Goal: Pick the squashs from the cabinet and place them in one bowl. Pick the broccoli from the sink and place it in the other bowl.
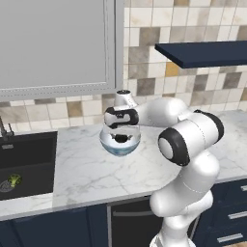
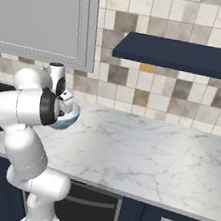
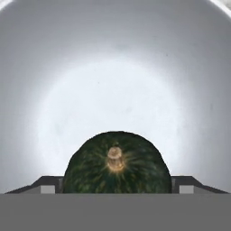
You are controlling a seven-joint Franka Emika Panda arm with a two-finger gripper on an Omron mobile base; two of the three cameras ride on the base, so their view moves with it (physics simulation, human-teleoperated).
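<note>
A round, dark green squash (image 3: 116,163) with a tan stem nub sits inside a pale bowl (image 1: 120,143) on the marble counter (image 1: 82,173), held between the gripper's (image 3: 116,184) fingers, which grip it on the left and right.

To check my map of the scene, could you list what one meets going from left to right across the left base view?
Tap → broccoli in the sink → bowl under the gripper → cabinet.
</note>
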